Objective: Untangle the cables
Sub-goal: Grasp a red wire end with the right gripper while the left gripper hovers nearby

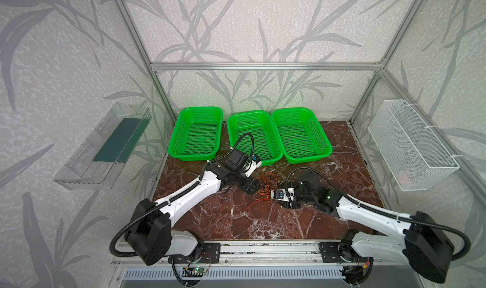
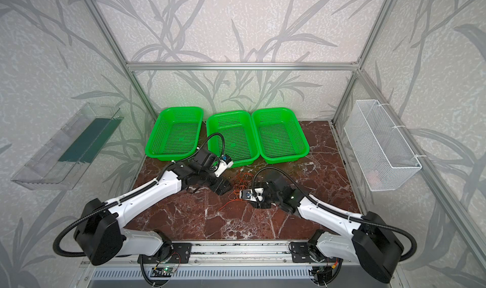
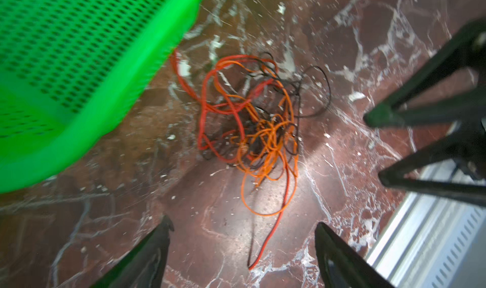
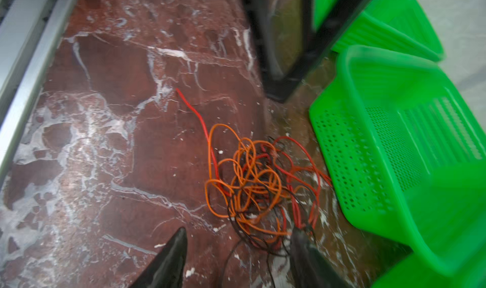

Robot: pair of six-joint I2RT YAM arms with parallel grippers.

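Both spread wide, left claw and right claw flank the tangled cables between them.

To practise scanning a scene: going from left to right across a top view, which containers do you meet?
Clear wall tray → left green basket → middle green basket → right green basket → white wire basket.

The thin, flexible orange, red and black cables lie tangled in one loose heap of curls on the red-brown marble counter, just in front of the middle green plastic basket. One red strand trails straight out of the heap toward the counter's front.
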